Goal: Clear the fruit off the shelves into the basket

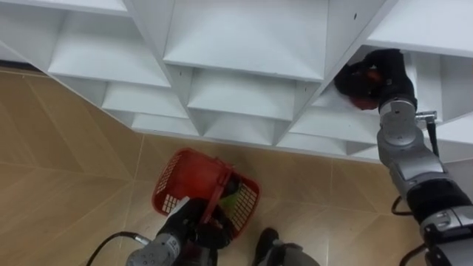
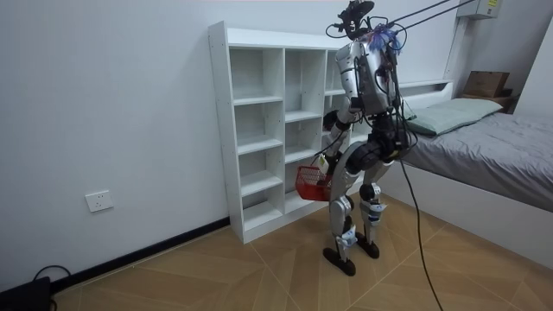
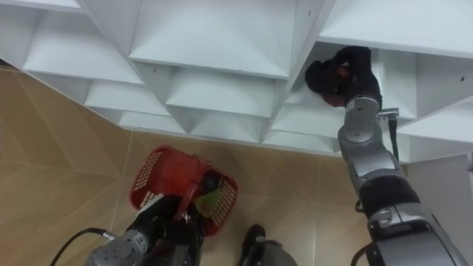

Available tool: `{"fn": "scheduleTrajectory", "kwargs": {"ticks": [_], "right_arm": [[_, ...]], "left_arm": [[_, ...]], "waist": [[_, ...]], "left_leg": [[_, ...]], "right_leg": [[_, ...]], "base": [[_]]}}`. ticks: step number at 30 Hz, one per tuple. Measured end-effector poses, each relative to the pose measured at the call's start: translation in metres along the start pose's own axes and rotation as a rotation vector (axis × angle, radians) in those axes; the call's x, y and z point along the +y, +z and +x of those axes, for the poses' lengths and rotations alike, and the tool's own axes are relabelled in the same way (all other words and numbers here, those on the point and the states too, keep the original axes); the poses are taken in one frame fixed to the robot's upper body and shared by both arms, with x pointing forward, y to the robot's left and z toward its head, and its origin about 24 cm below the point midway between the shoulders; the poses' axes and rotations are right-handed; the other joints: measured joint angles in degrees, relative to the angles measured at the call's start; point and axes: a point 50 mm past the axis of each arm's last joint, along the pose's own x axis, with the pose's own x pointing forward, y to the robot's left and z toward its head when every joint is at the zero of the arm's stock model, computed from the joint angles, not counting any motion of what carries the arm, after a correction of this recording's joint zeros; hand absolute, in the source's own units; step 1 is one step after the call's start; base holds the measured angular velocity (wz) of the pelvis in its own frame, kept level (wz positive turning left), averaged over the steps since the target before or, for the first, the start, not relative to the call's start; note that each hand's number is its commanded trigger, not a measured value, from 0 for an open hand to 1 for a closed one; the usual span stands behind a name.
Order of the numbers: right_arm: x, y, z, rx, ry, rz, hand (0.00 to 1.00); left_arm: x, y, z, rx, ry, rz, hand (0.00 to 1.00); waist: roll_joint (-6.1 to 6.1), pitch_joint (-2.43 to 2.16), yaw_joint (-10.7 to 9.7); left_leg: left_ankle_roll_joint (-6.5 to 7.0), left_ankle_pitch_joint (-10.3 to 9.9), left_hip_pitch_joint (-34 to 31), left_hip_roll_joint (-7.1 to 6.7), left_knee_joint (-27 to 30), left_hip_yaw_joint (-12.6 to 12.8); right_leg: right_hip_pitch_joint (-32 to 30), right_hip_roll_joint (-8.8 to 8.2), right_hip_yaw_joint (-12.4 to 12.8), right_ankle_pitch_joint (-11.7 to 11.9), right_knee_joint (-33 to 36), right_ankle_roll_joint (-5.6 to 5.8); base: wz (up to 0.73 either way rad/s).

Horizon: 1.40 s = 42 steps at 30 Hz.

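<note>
The robot stands upright on the wood floor [image 2: 216, 268], directly facing the white shelf unit [image 2: 259, 130]. A bed [image 2: 492, 138] occupies the room view's right.

Shelf unit: open compartments in several columns. Those seen in the eye views are bare, except the one the right arm enters.

Red basket [image 1: 174, 174]: mesh-walled, hanging below the shelf front, above the floor, on the robot's left side. A green-yellow item [image 1: 233, 193] lies inside, against the right-hand wall. What kind of fruit it is cannot be determined.

Left hand [image 1: 188, 218]: fingers curled round the basket's handle [image 1: 220, 188] — the basket hangs from this grip.

Right hand [image 1: 388, 74]: reached into a compartment in the right-hand column of the eye views. The fingers are curled over a red fruit [image 1: 366, 85], which sits at the compartment's front edge — only patches of red show between the dark fingers. Whether the fruit rests on the shelf board or is lifted cannot be determined.
</note>
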Motion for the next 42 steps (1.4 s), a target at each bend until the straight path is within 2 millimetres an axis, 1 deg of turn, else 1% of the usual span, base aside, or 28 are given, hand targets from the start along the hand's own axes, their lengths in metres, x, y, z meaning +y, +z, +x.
{"fn": "scheduleTrajectory", "kwargs": {"ticks": [6, 11, 15, 17, 18, 21, 25, 27, 29, 30, 32, 34, 35, 36, 38, 39, 41, 42], "right_arm": [[0.000, 0.000, 0.000, 0.004, -0.001, 0.024, 1.00], [0.000, -0.003, 0.000, 0.046, -0.001, 0.131, 1.00], [0.001, -0.007, -0.001, 0.085, 0.019, 0.203, 1.00], [0.002, -0.010, -0.001, 0.116, 0.024, 0.268, 1.00], [0.002, -0.012, -0.002, 0.130, 0.034, 0.299, 1.00], [0.003, -0.020, -0.005, 0.173, 0.047, 0.383, 1.00], [0.006, -0.031, -0.011, 0.233, 0.075, 0.521, 1.00], [0.007, -0.034, -0.013, 0.250, 0.096, 0.575, 1.00], [0.011, -0.039, -0.017, 0.267, 0.130, 0.636, 1.00], [0.016, -0.041, -0.020, 0.276, 0.152, 0.663, 1.00], [0.021, -0.043, -0.024, 0.286, 0.186, 0.702, 1.00], [0.027, -0.050, -0.031, 0.322, 0.208, 0.760, 1.00], [0.033, -0.059, -0.039, 0.364, 0.224, 0.785, 1.00], [0.036, -0.063, -0.042, 0.384, 0.233, 0.794, 1.00], [0.049, -0.078, -0.060, 0.449, 0.288, 0.798, 1.00], [0.052, -0.080, -0.063, 0.457, 0.303, 0.795, 1.00], [0.058, -0.085, -0.072, 0.479, 0.347, 0.793, 1.00], [0.060, -0.085, -0.073, 0.483, 0.355, 0.791, 1.00]], "left_arm": [[0.002, 0.002, 0.001, -0.006, 0.003, 0.004, 1.00], [0.002, 0.002, 0.001, -0.004, 0.002, 0.011, 1.00], [0.003, 0.000, 0.002, 0.008, 0.004, 0.008, 1.00], [0.004, 0.000, 0.003, 0.017, 0.011, -0.003, 1.00], [0.005, -0.001, 0.004, 0.025, 0.013, -0.004, 1.00], [0.006, -0.002, 0.005, 0.042, 0.015, -0.008, 1.00], [0.006, -0.002, 0.005, 0.041, 0.019, -0.030, 1.00], [0.007, -0.001, 0.006, 0.038, 0.021, -0.050, 1.00], [0.006, 0.000, 0.007, 0.038, 0.021, -0.072, 1.00], [0.008, 0.000, 0.006, 0.038, 0.026, -0.076, 1.00], [0.008, 0.002, 0.007, 0.031, 0.031, -0.089, 1.00], [0.008, 0.005, 0.009, 0.023, 0.029, -0.091, 1.00], [0.007, 0.005, 0.009, 0.023, 0.027, -0.094, 1.00], [0.007, 0.004, 0.009, 0.024, 0.028, -0.096, 1.00], [0.007, 0.000, 0.009, 0.041, 0.032, -0.116, 1.00], [0.007, 0.000, 0.009, 0.044, 0.033, -0.122, 1.00], [0.007, -0.002, 0.009, 0.050, 0.042, -0.137, 1.00], [0.007, -0.002, 0.009, 0.053, 0.048, -0.139, 1.00]], "waist": [[-0.01, 0.00, -0.11], [-0.01, 0.00, -0.38], [0.04, 0.04, -0.68], [0.17, 0.05, -0.64], [0.23, 0.04, -0.76], [0.71, 0.02, -0.83], [0.90, -0.02, -0.53], [1.28, -0.28, -0.71], [1.58, -0.46, -1.37], [1.68, -0.62, -1.61], [1.87, -0.96, -2.10], [1.92, -0.99, -2.02], [2.18, -1.17, -2.11], [2.21, -1.19, -2.07], [2.98, -1.72, -2.26], [3.18, -1.85, -2.45], [4.07, -2.38, -3.05], [4.12, -2.39, -3.28]], "left_leg": [[0.03, 0.02, 0.20, -0.03, -0.29, 0.09], [0.02, 0.06, 0.38, 0.00, -0.27, 0.12], [0.03, 0.05, 1.13, 0.29, -0.22, 0.75], [0.03, 0.05, 1.48, 0.88, -0.28, 0.79], [0.03, 0.05, 1.62, 0.94, -0.29, 0.63], [0.05, 0.04, 3.15, 1.04, -0.83, 0.73], [0.09, 0.03, 5.41, 0.92, -2.09, 0.92], [0.17, 0.09, 5.88, 1.05, -2.41, 0.96], [0.17, 0.09, 6.70, 1.17, -2.47, 1.73], [0.17, 0.09, 7.15, 1.23, -2.69, 2.22], [0.23, 0.13, 7.48, 1.20, -3.03, 2.33], [0.31, 0.19, 8.28, 1.21, -3.43, 2.65], [0.31, 0.19, 8.81, 1.33, -3.56, 2.79], [0.31, 0.19, 9.24, 1.37, -3.82, 2.95], [0.31, 0.19, 10.60, 1.84, -4.24, 3.81], [0.31, 0.19, 10.93, 1.83, -4.53, 3.93], [0.65, 0.41, 11.84, 1.56, -5.60, 4.52], [0.81, 0.55, 12.17, 1.51, -5.90, 4.88]], "right_leg": [[0.17, -0.02, 0.04, 0.05, -0.27, 0.08], [0.39, -0.04, -0.03, 0.07, -0.14, 0.05], [1.28, 0.15, 0.01, 0.20, -0.65, 0.06], [2.11, 0.94, 0.07, 1.00, -2.09, 0.07], [2.38, 1.04, 0.05, 1.17, -2.34, 0.09], [4.04, 1.34, 0.16, 1.61, -3.49, 0.34], [5.86, 1.55, 0.81, 1.87, -4.40, 0.61], [6.46, 1.82, 0.89, 2.20, -5.07, 0.65], [7.06, 1.84, 1.18, 2.28, -5.19, 0.66], [7.35, 1.84, 1.38, 2.30, -5.30, 0.69], [7.39, 1.86, 1.67, 2.37, -5.38, 0.74], [7.72, 2.05, 2.31, 2.56, -5.54, 0.76], [8.39, 2.28, 2.53, 2.74, -6.03, 0.83], [8.73, 2.38, 2.71, 2.84, -6.26, 0.84], [10.13, 2.98, 3.35, 3.49, -7.69, 0.95], [10.27, 3.01, 3.61, 3.61, -7.82, 1.01], [10.38, 2.94, 4.45, 4.04, -8.05, 1.26], [10.48, 2.82, 4.57, 4.07, -8.01, 1.30]], "base": [[0.00], [0.00], [-0.03], [-0.11], [-0.07], [-0.06], [-0.07], [-0.06], [-0.09], [-0.10], [-0.11], [-0.14], [-0.11], [-0.16], [-0.21], [-0.24], [-0.18], [-0.10]]}}
